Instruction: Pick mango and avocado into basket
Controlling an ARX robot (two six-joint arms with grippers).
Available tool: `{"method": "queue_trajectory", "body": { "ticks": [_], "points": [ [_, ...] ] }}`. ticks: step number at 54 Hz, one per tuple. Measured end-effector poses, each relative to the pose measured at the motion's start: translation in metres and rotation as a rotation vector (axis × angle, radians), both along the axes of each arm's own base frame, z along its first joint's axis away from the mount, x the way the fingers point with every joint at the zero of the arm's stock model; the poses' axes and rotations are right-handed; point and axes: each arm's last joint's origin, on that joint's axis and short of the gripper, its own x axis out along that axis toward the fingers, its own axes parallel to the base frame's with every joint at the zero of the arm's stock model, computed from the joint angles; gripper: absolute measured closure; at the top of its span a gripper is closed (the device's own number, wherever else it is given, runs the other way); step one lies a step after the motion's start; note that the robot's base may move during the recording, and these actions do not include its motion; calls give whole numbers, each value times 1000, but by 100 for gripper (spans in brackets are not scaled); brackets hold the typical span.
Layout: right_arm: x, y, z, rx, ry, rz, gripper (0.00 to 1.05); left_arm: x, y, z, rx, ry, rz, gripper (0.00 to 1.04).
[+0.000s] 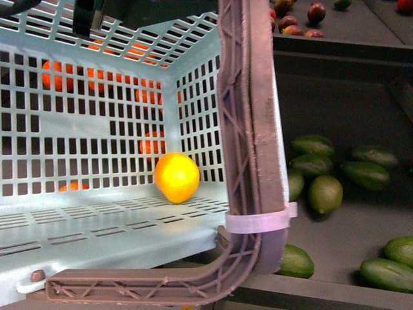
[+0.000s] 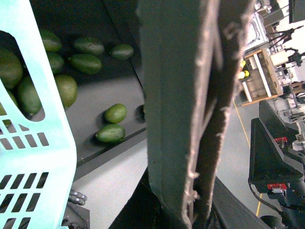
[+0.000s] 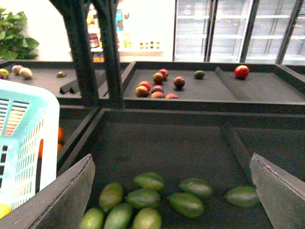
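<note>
Mango (image 1: 176, 176) already inside basket (image 1: 97, 223), left of the right gripper (image 3: 171, 157). Avocado step in hand: jaws spread, empty; avocado (image 3: 186, 204) just beneath, ahead. Next move probably needs descent, centring, closing.

The light-teal lattice shopping basket (image 1: 161, 239) is moulded plastic, smooth on its bars, with a soft sheen. Its brown ribbed swing handle (image 1: 248, 129) is duller plastic with a scuffed, slightly rough face. A white zip tie (image 1: 258, 223) of smooth, half-glossy plastic binds it. The smooth bright-yellow oval mango (image 1: 177, 177) shines faintly.

The right pincer (image 3: 171, 164) has grey fingers (image 3: 71, 195) that look matt and flat-faced. Between them, the dark green oval avocados (image 3: 186, 204) have low-gloss skin and lie on a charcoal tray (image 3: 171, 143) with a matt finish.

The left pincer (image 2: 190, 119) has fingers (image 2: 171, 105) of matt black.
</note>
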Motion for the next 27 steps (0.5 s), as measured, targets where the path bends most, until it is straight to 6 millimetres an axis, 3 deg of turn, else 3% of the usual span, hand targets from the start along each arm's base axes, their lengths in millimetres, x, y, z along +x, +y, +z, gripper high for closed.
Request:
{"method": "queue_trajectory", "body": {
  "ticks": [16, 23, 27],
  "points": [
    [0, 0, 0, 0, -2, -3, 8, 1, 2, 0, 0, 4, 19, 94],
    [8, -5, -3, 77, 93, -351, 8, 0, 1, 0, 0, -1, 6, 94],
    [19, -12, 3, 116, 103, -422, 8, 0, 0, 1, -4, 1, -7, 94]
  ]
}}
